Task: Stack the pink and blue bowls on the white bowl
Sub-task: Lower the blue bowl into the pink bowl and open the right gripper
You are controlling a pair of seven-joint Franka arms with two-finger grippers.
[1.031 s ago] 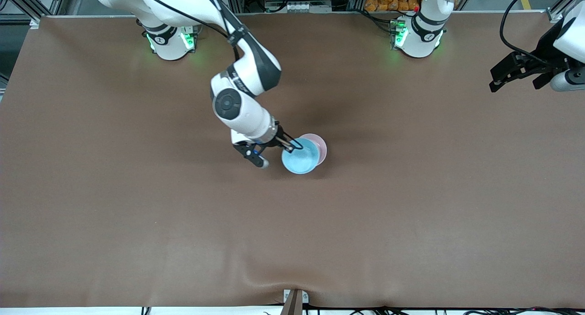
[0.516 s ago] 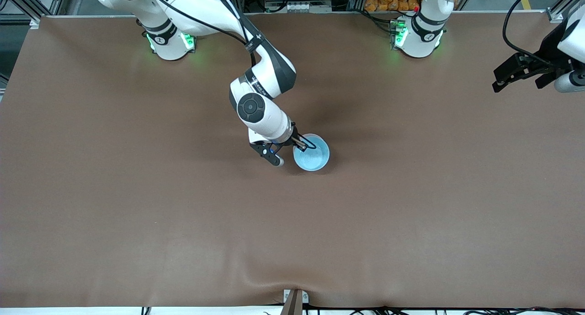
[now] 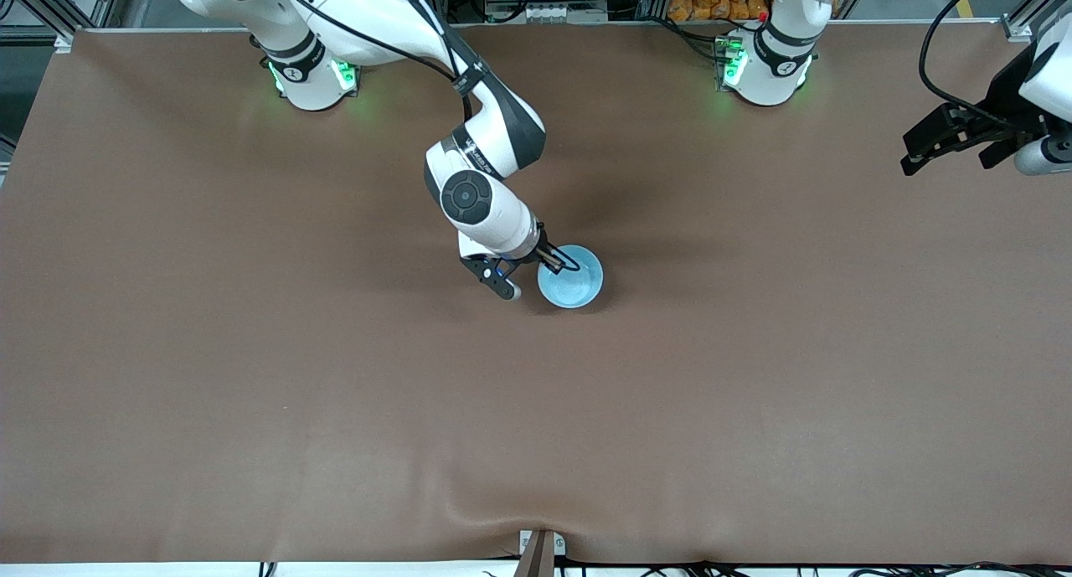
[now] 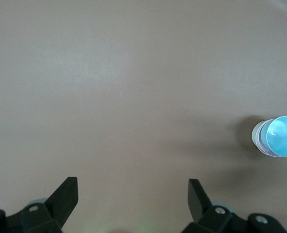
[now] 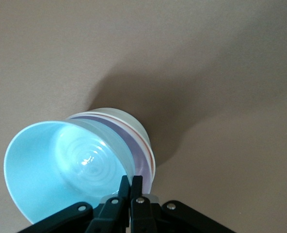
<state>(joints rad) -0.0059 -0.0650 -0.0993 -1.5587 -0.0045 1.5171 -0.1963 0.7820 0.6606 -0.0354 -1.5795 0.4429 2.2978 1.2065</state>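
The brown surface (image 3: 251, 376) carries one stack near its middle. The right hand (image 3: 559, 265), pinched on the blue bowl (image 3: 572, 282), sets it into the pink bowl (image 5: 144, 162) atop the white bowl (image 5: 129, 119). Next: release, lift clear. The left hand (image 3: 950, 141) waits wide over the left arm's end.

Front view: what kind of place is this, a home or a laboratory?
Probably a robotics laboratory: two arm bases with green lights stand along a table under brown covering, with aluminium framing and cables at its edge.
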